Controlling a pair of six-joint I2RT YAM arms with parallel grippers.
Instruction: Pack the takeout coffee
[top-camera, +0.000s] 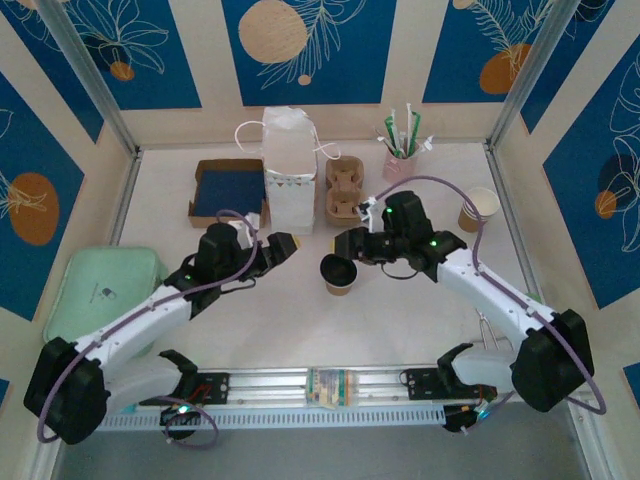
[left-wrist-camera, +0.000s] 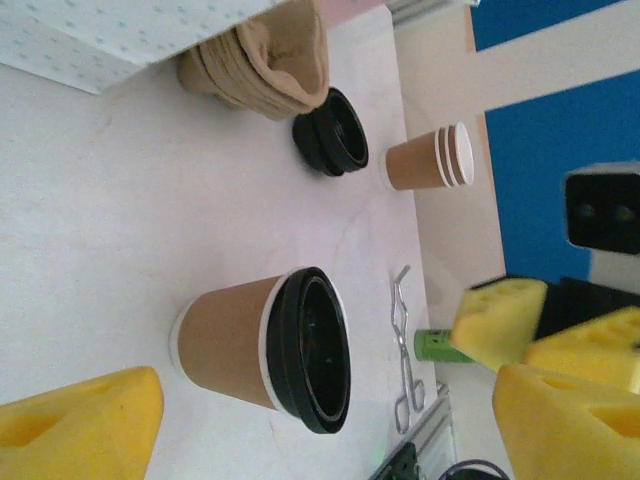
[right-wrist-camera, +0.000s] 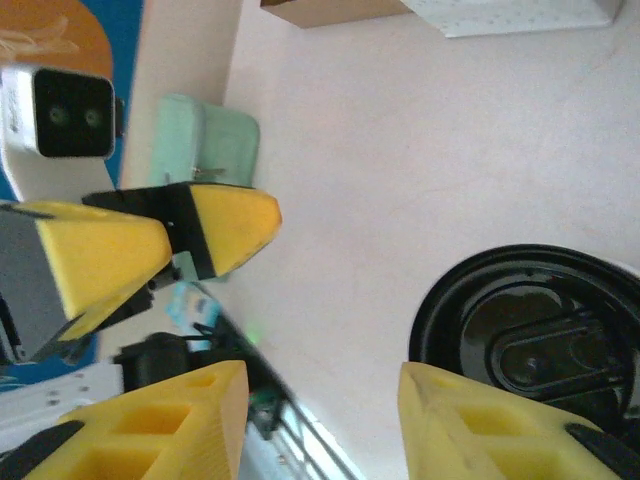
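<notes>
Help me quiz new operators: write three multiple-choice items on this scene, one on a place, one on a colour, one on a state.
1. Where is the coffee? A) in the bag B) upright on the table C) in the carrier
2. Its lid is: A) white B) black C) green
3. The right gripper is: A) open B) shut on the coffee C) shut on a lid
Answers: 1 B, it stands on bare table; 2 B, the lid shows black; 3 A, its fingers stand wide apart.
</notes>
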